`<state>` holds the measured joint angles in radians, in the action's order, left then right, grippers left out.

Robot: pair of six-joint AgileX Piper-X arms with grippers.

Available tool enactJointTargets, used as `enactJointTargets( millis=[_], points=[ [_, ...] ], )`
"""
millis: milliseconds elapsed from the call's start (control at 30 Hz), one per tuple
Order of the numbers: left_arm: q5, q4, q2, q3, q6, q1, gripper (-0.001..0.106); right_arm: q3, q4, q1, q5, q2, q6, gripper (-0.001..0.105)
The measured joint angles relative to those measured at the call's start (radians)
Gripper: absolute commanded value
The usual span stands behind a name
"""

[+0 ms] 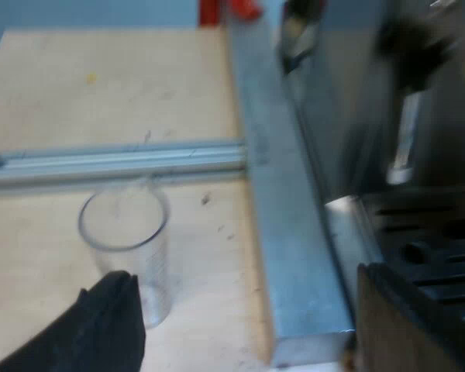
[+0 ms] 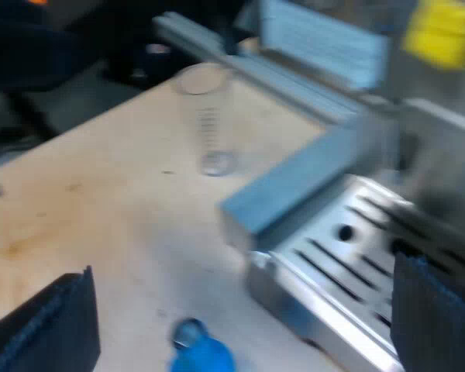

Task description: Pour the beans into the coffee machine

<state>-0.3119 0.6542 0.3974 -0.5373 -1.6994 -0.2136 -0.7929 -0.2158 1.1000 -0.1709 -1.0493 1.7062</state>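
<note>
"Measuring glass [image 1: 132, 256] is what matters. Where is it?"

"Upright on the bench [image 1: 77, 93], just beside the aluminium rail [image 1: 124, 161], near the espresso machine [image 1: 418, 116]. It looks clear through its wall from both wrists; I can't make out any beans in it."

"And the left tool [image 1: 244, 283]?"

"Spread wide, holding nothing. One of its fingers [image 1: 112, 318] is right at the foot of the glass. I can't tell if it touches. The other is across by the drip tray [image 1: 442, 263], with the metal beam [image 1: 271, 232] between them."

"So what could go wrong?"

"The glass isn't centred in that gap, I'd say. If the tool closes from here, the near finger may push the glass along the bench or tip it, since it is light and tall. The far finger could also catch on the beam."

"The right tool [image 2: 240, 279]?"

"Also wide open and empty, low over the bench by the blue tamper [image 2: 200, 353], at the tray's corner [image 2: 333, 256]. The glass [image 2: 208, 124] is well apart from it."

"Any risk there?"

"It could knock the tamper if it drops. And if the glass really is empty, a pour would do nothing."
</note>
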Motion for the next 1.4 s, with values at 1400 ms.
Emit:
enactJointTargets(
  millis=[1400],
  points=[
    [0.108,0.194,-0.243,-0.203,-0.014,0.144,0.061,-0.004,-0.729,-1.065,0.125,0.853,0.125,0.078]
  ],
)
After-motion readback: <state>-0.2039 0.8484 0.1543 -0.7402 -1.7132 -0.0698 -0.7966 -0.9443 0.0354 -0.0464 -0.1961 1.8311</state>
